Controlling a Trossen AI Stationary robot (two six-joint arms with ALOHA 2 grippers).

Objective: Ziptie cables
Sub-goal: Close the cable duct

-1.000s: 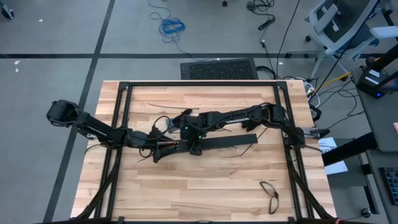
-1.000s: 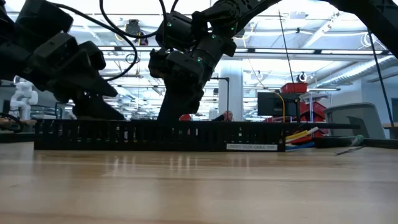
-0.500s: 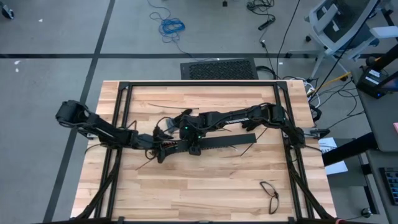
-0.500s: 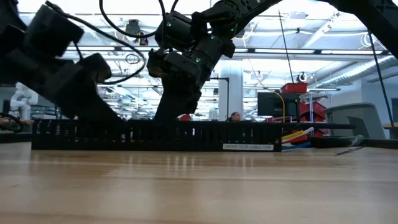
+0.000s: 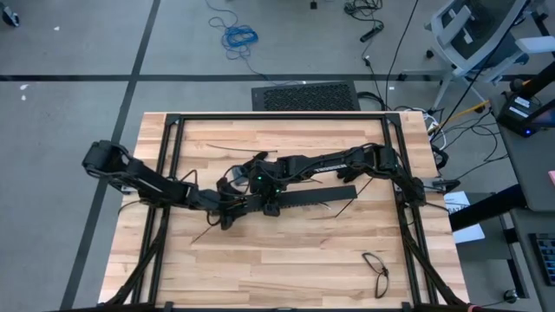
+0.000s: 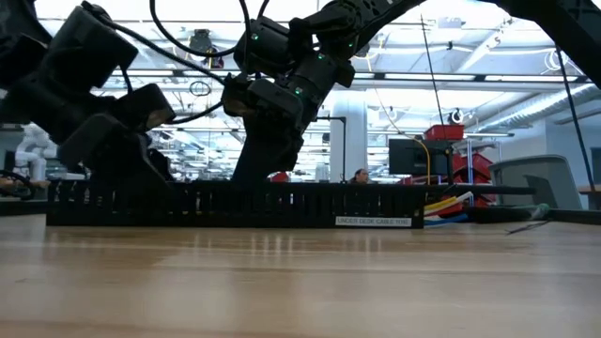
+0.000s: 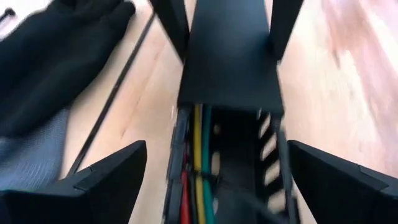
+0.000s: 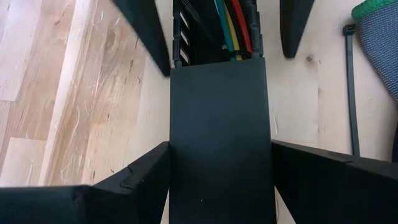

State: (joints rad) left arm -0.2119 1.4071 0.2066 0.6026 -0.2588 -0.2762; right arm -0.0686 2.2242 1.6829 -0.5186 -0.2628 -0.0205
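Note:
A long black slotted bar (image 5: 312, 198) lies flat on the wooden table. The cables (image 7: 198, 143), yellow, green and red, run inside it and come out at its right end (image 6: 449, 205). My right gripper (image 5: 270, 206) is shut on the bar's covered stretch. My left gripper (image 7: 217, 180) is open at the bar's uncovered left end. Its fingers (image 7: 106, 180) stand on either side of the bar, and I see no touch. My right gripper pinches the bar's covered stretch (image 8: 180, 155) between its two fingers, one on each long side wall. The fingers (image 8: 124, 180) slant down from the table's right side and lie across the bar. The bar rests flat on the table.
Thin black straight strips lie loose on the wood beside the bar (image 8: 351, 87), (image 5: 342, 211) and near the far edge (image 5: 217, 146). Black and grey gloves (image 7: 56, 68) lie by the bar's left end. A pair of dark eyeglasses sits near the front right.
My left gripper has moved toward the table's right edge, up to the bar's left end. It has sunk a little and rolled about its own axis, staying open. My right gripper and the bar have kept still.

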